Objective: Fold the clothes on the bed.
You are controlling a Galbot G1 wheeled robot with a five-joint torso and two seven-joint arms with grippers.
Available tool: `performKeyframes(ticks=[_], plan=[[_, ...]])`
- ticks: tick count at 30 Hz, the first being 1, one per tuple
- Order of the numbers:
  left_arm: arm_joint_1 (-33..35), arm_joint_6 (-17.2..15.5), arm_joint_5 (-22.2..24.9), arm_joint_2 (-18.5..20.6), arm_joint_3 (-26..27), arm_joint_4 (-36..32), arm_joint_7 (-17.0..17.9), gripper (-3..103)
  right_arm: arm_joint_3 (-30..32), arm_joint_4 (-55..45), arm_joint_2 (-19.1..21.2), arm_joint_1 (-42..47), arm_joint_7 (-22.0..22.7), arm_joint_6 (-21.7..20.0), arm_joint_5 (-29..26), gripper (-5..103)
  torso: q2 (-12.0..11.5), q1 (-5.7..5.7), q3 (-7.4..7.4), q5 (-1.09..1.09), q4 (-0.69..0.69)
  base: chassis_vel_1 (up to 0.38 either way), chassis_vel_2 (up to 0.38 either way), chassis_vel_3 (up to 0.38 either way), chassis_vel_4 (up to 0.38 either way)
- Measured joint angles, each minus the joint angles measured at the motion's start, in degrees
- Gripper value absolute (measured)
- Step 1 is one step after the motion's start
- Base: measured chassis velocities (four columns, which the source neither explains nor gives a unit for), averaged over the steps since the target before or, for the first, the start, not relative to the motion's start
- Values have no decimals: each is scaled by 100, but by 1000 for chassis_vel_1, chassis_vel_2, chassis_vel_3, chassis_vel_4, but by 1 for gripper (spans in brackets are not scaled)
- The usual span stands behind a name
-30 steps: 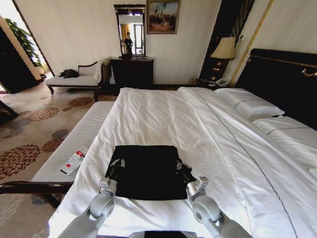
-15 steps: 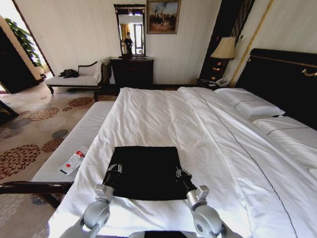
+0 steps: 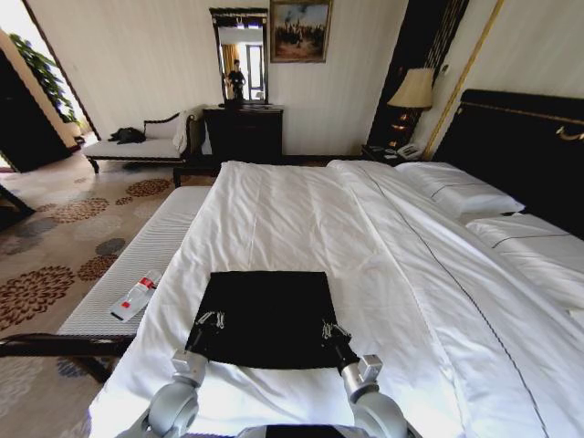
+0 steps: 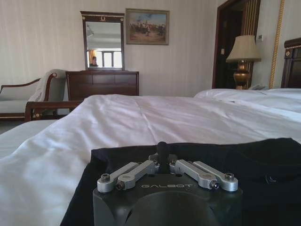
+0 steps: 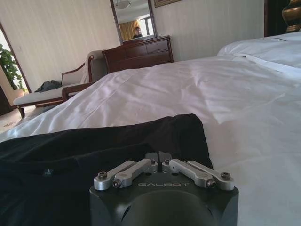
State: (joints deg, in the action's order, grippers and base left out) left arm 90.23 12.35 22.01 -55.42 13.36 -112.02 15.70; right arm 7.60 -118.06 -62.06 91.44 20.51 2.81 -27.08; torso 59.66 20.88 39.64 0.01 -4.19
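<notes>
Black garment (image 3: pixel 266 317) lies folded on bed (image 3: pixel 301 210), both grippers over it.

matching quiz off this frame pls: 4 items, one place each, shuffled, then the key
Items:
1. black garment
2. left gripper
3. right gripper
4. white and red bottle

Places:
A. on the bench beside the bed
B. at the garment's near corner on the robot's right
C. lying flat on the white duvet, near the bed's foot
D. at the garment's near corner on the robot's left

Pairs: 1-C, 2-D, 3-B, 4-A
</notes>
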Motion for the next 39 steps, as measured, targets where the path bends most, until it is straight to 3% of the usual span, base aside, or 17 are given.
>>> performKeyframes(ticks=[10, 20, 32, 34, 36, 37, 39], plan=[[56, 51, -137, -115, -19, 81, -22, 2, 18, 26, -4, 205, -11, 100, 148, 0, 0, 0, 0, -1, -1, 0, 0, 0, 0], [637, 124, -271, -196, 221, -109, -26, 2, 58, -237, 153, 611, -24, 128, 282, 0, 0, 0, 0, -1, 0, 0, 0, 0, 0], [633, 152, -310, -191, 307, -67, 75, -1, -21, -163, 45, 745, -39, 144, 399, 0, 0, 0, 0, -1, -1, 0, 0, 0, 0], [686, 143, -343, -167, 303, -97, 150, 8, -40, -149, 35, 764, -39, 144, 425, -3, 0, 0, 0, -1, 0, 0, 0, 0, 0], [777, 142, -451, -148, 319, -124, 174, 14, -50, -154, 32, 795, -34, 130, 462, 7, 0, 0, 0, -1, -1, 0, 0, 0, 0], [777, 142, -451, -148, 319, -124, 174, 14, -50, -154, 32, 795, -34, 130, 462, 7, 0, 0, 0, -1, -1, 0, 0, 0, 0], [918, 128, -541, -146, 346, -176, 190, 24, -46, -178, -9, 849, 20, 106, 551, 18, 0, 0, 0, -1, 0, 0, 0, 0, 0]])
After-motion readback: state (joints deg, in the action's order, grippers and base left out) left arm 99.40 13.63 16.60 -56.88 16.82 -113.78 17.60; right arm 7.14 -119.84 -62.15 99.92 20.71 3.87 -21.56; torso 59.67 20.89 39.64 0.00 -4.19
